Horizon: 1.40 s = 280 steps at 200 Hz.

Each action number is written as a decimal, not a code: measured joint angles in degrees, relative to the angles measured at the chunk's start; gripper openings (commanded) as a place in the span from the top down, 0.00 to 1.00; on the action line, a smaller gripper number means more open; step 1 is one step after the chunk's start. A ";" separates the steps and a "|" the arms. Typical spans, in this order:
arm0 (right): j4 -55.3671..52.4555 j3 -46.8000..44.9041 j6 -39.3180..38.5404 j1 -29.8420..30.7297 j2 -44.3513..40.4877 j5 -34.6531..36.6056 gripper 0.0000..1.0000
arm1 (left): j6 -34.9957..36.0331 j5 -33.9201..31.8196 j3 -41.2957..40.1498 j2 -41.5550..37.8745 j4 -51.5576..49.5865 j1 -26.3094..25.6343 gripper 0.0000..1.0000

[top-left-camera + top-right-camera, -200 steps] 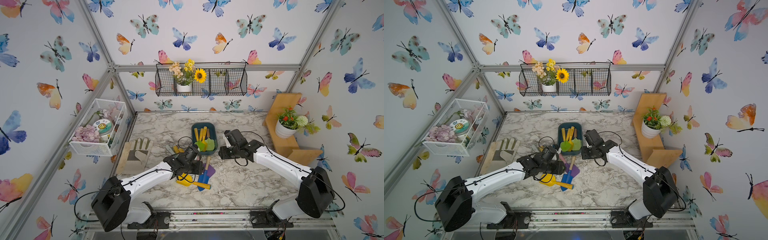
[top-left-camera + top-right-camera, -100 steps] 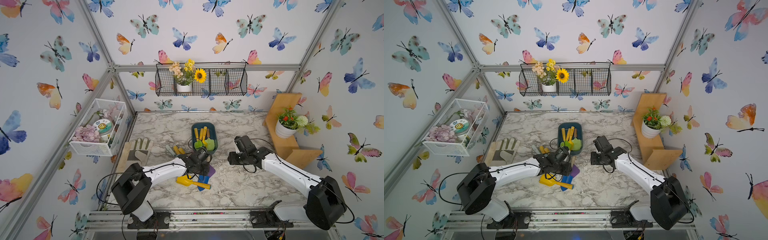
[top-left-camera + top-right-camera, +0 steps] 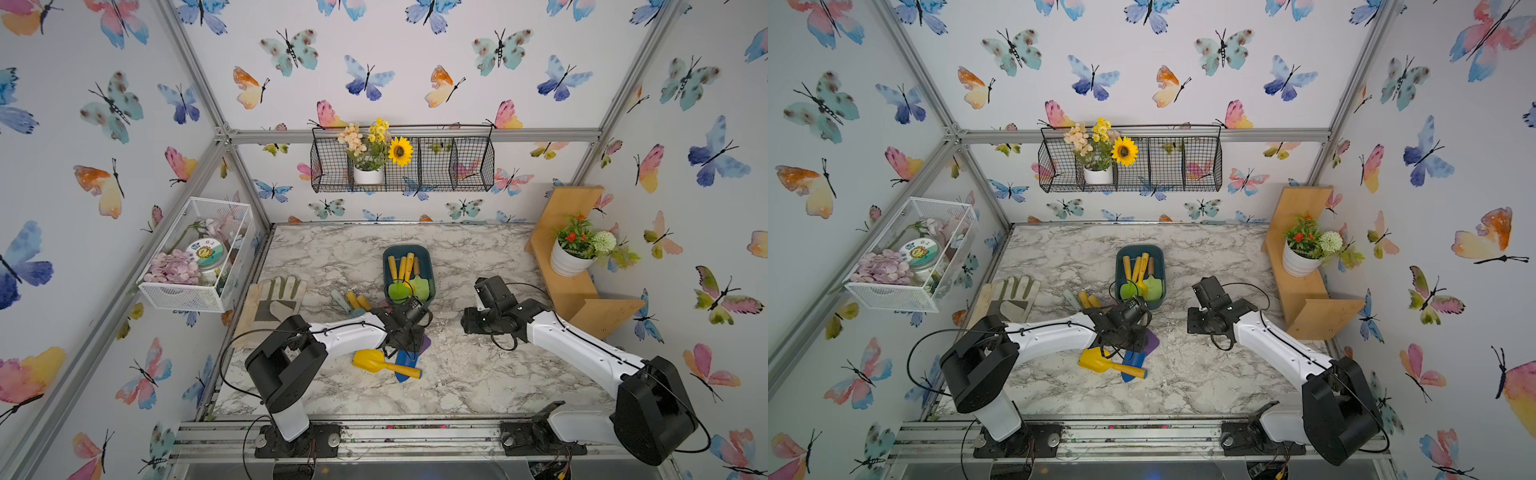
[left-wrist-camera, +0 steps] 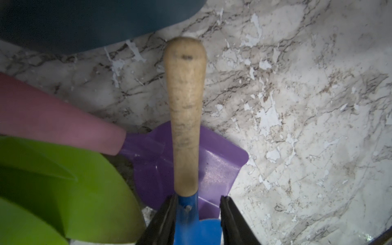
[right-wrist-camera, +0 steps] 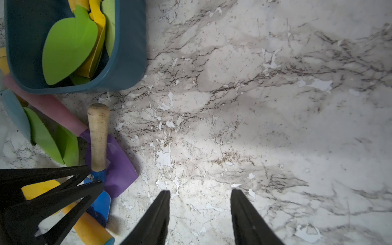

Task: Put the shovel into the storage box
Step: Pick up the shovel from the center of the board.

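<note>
Left gripper point(image 4: 197, 197) spread astride blue shovel point(image 4: 184, 106) at its neck, not pinching yet. Left arm nearer; right gripper point(image 5: 199, 191) spread, empty, off to the right. Shovel lies near-far on tabletop point(image 5: 254, 106) over purple shovel point(image 4: 218, 165), w/ pale worn wood handle pointing far at storage box point(image 5: 129, 53) just beyond.

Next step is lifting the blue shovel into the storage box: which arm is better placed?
Left. The left gripper straddles the neck of the blue shovel, near the storage box. The right gripper stands open over the table, apart from the shovel.
</note>
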 measured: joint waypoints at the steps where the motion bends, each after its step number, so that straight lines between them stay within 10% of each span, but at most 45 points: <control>1: 0.04 -0.02 0.00 -0.02 0.00 0.02 0.49 | -0.02 0.00 0.04 0.07 0.02 0.00 0.60; 280: 2.47 -2.71 2.08 -0.24 -0.13 -0.44 0.50 | 0.07 -1.90 8.20 5.07 0.15 -0.26 0.94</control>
